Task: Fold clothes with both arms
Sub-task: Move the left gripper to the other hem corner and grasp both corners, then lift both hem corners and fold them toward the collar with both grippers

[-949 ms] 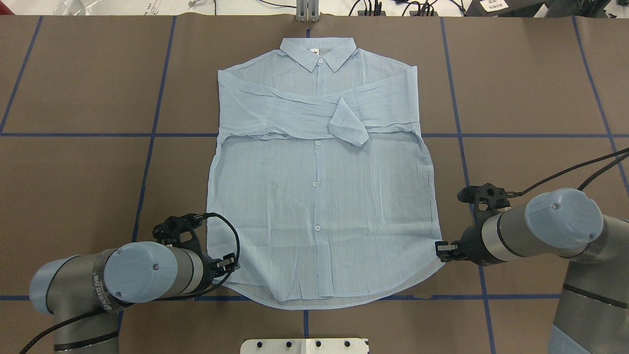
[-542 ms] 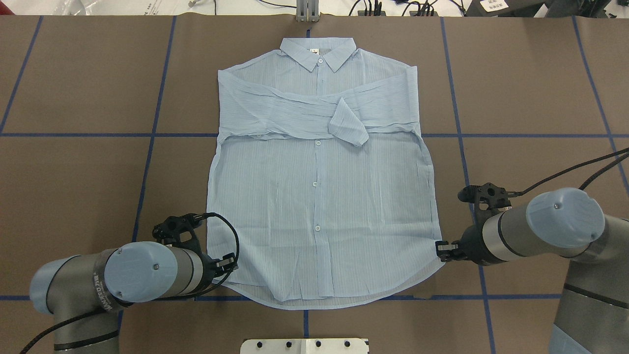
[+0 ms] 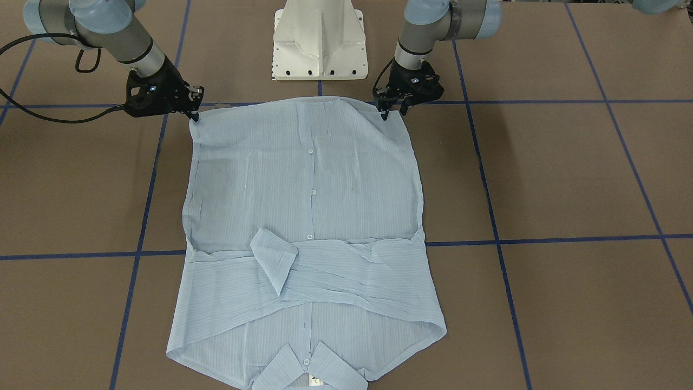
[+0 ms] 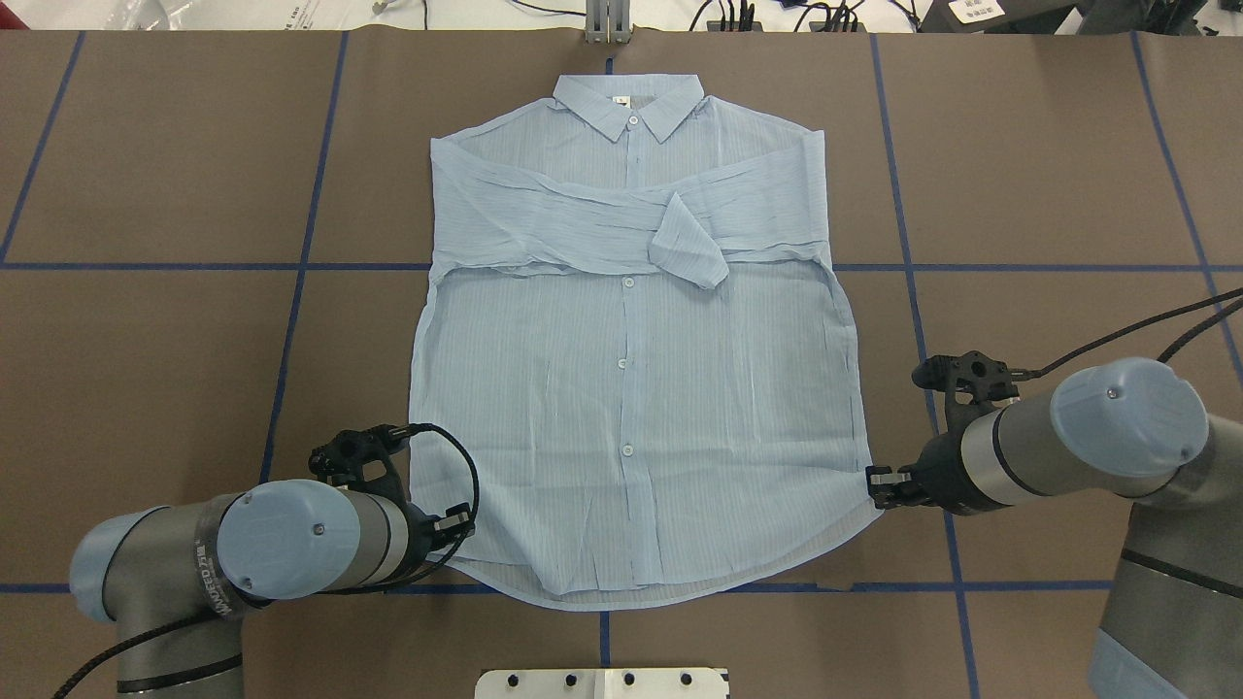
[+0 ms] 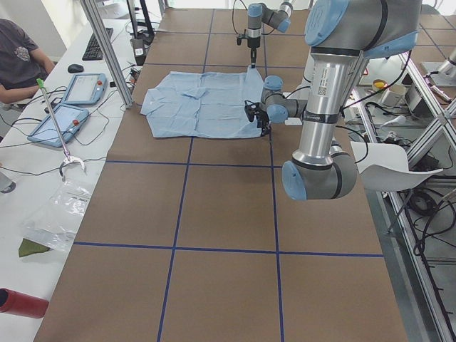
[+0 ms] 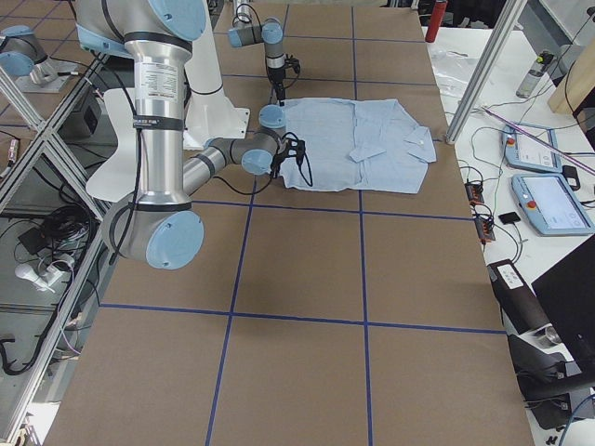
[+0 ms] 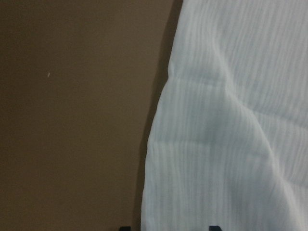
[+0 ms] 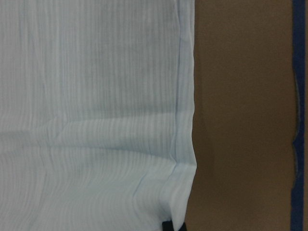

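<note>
Grasping hem corners for the bottom-up fold | shirt flat at frame centre, sleeves crossed on chest, collar at top | left gripper lower left, jaws apart astride hem | right gripper lower right, apparently clamped on hem | next: left closes, both lift evenly.

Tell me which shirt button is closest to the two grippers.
The last button before the hem; the other visible ones sit farther up, toward the collar.
</note>
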Available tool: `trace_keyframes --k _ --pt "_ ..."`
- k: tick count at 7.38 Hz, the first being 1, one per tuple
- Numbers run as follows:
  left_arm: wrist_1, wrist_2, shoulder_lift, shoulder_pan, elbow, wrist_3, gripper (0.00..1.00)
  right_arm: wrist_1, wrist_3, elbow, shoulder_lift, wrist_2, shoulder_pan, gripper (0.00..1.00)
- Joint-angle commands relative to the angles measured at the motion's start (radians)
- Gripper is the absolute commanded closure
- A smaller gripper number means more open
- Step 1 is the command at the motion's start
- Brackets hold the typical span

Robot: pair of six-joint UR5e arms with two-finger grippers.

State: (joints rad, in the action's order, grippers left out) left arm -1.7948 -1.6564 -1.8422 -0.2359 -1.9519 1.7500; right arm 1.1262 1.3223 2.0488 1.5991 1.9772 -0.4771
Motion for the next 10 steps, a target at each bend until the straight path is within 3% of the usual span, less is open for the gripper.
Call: trace_keyframes --k 1,3,7,10 --pt "0.000 -0.002 -0.003 0.001 0.004 0.000 0.77 0.001 0.000 0.002 0.004 0.015 -0.015 1.00" --pt "0.002 -0.003 -0.017 -0.003 0.007 0.000 1.00 0.001 0.000 0.002 0.002 0.014 -0.011 1.00" --pt "0.085 -0.011 0.005 -0.063 -0.100 -0.030 1.00 0.001 0.000 0.033 -0.005 0.028 -0.041 1.00" --pt "0.135 -0.077 0.000 -0.204 -0.133 -0.199 1.00 0.001 0.000 0.028 -0.048 0.152 -0.174 1.00"
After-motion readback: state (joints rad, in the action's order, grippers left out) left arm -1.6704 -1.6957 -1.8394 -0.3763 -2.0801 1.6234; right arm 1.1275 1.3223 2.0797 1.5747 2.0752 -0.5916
